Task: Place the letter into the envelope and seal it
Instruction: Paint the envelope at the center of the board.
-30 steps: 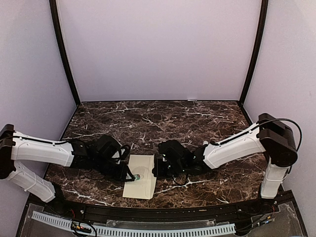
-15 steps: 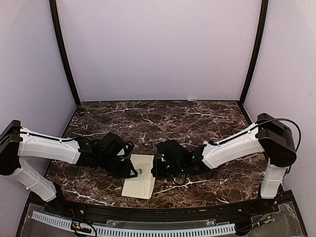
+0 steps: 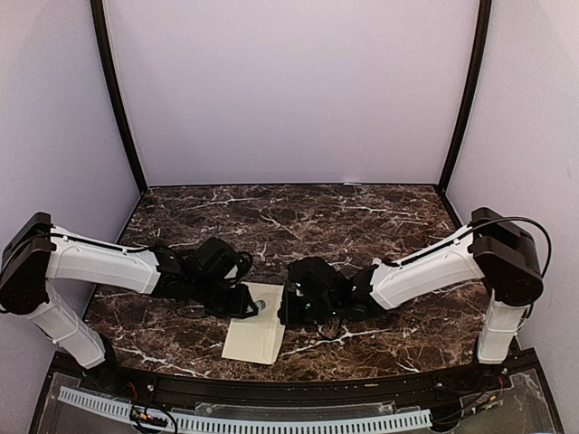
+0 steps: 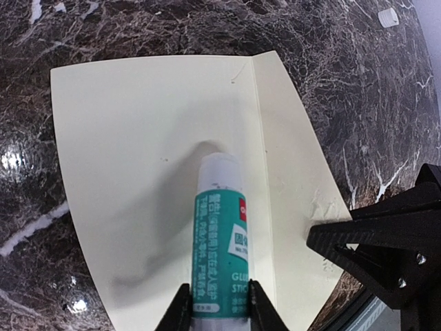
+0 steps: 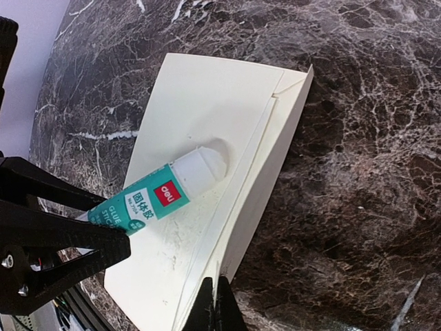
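The cream envelope (image 3: 256,336) lies flat on the dark marble table, near the front edge. My left gripper (image 4: 220,303) is shut on a teal glue stick (image 4: 220,234). The stick's white tip presses on the envelope's (image 4: 124,152) face beside the fold line. My right gripper (image 5: 217,303) is shut on the thin edge of the envelope's flap (image 5: 275,158) at its right side. In the top view the two grippers meet over the envelope's far end, left (image 3: 251,307) and right (image 3: 285,312). The letter does not show.
A small white piece (image 4: 388,17) lies on the marble table (image 3: 362,226) away from the envelope. Purple walls enclose the table on three sides. A black rail (image 3: 271,389) runs along the front edge.
My left arm has slid the glue stick along the envelope, away from the front edge toward its far end. The right gripper has stayed where it was.
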Controlling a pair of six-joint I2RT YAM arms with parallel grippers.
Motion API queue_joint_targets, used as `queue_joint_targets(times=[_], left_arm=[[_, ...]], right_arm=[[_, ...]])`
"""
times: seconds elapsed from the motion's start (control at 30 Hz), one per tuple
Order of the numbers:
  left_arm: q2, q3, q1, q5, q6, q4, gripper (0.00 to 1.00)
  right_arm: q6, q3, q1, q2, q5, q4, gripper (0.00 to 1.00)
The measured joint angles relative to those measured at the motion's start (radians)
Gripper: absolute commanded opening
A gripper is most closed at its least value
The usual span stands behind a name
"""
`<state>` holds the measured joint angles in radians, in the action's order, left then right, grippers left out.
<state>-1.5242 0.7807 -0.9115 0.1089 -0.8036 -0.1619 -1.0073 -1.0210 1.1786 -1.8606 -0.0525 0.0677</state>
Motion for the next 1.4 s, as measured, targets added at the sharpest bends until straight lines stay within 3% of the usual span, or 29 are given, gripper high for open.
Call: queue_joint_targets(times=[0.6,1.4], left_arm=[[0.083,-0.061,-0.005,0.05,0.0,-0.039,0.0],[0.204,-0.137,-0.105,0.119,-0.023,-0.131,0.0]], right_arm=[[-0.027,-0.011,0.006,0.0,-0.032,-0.049,0.0],[-0.043,-0.015,0.011,-0.001,-0.042,-0.084,0.0]])
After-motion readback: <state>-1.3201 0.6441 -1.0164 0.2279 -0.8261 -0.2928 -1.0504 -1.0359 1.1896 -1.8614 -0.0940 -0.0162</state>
